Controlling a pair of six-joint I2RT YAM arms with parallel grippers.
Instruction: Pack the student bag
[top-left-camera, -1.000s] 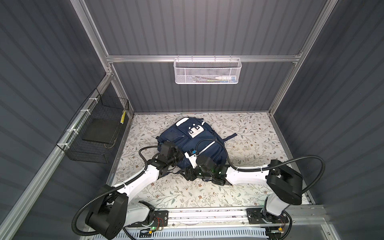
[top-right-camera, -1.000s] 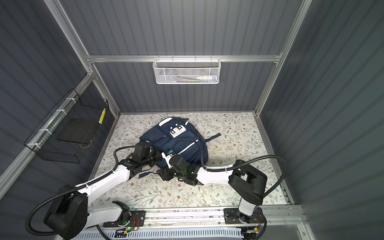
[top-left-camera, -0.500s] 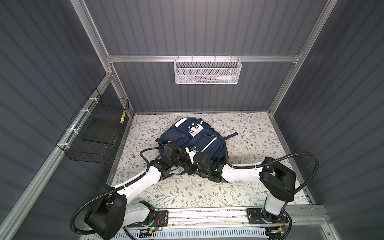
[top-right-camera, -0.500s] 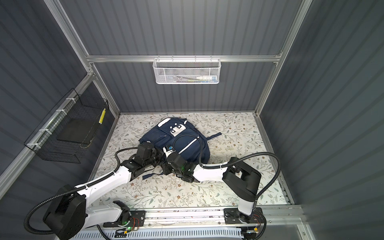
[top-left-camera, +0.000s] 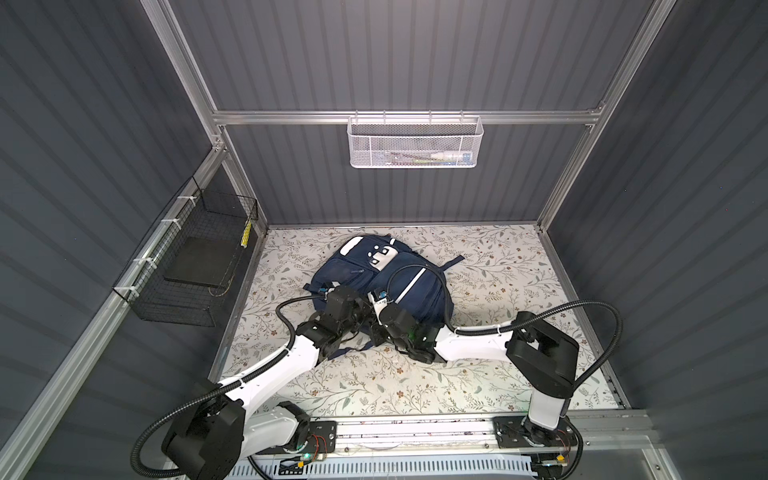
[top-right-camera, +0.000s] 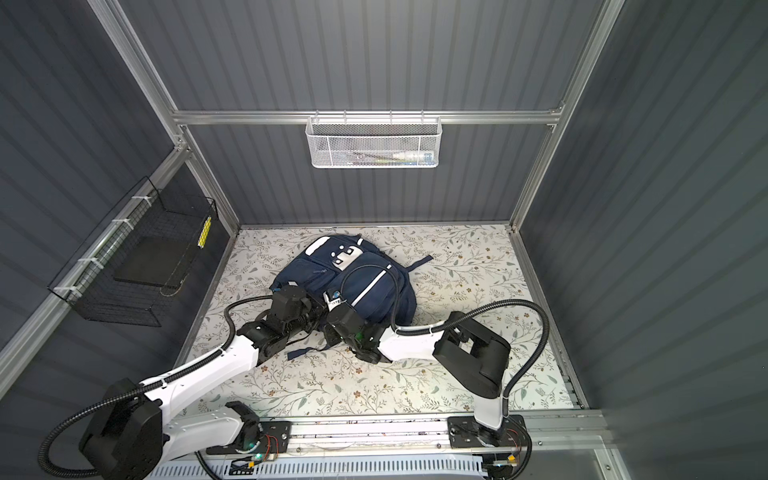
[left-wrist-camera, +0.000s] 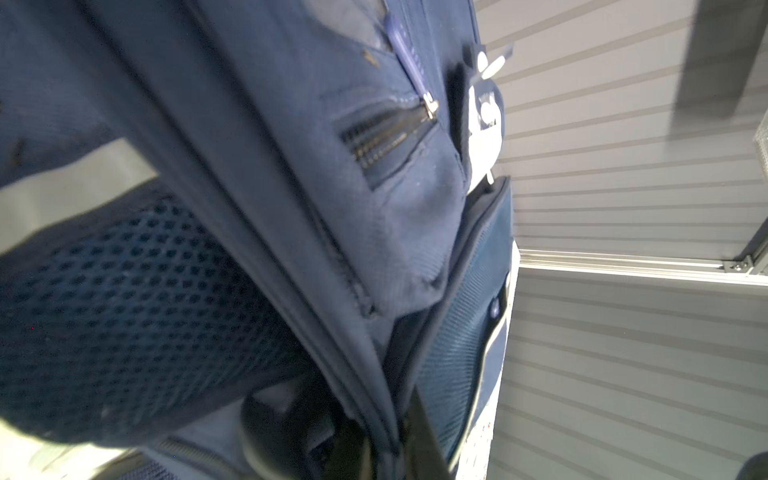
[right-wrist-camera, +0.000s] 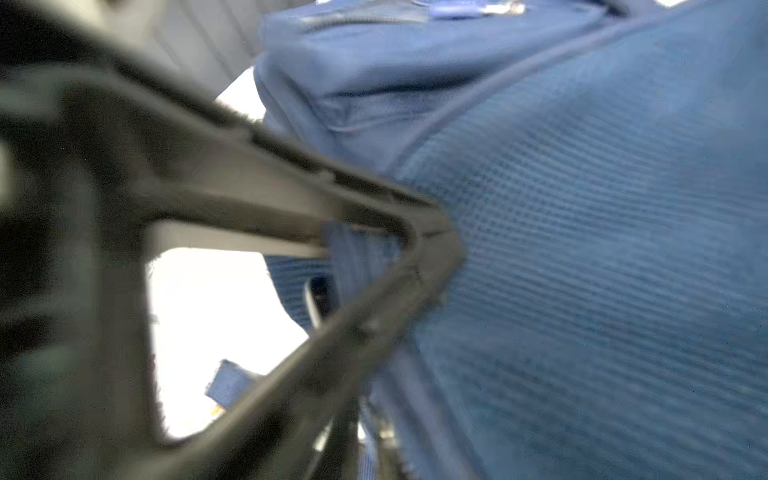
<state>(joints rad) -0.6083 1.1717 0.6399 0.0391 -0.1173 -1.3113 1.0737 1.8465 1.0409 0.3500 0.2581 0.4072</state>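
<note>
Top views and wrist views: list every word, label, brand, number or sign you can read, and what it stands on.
Nothing is legible in any view.
White patch on the navy-blue fabric backpack: dark shapes, no readable letters.
Yellow tag on the black wire basket: marks too small.
Items in the white mesh basket: labels too small.

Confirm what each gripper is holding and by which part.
Both hold the student bag at its robot-side end: left gripper pinches a piped seam edge; right gripper is shut on a fabric fold, exact part unclear.
</note>
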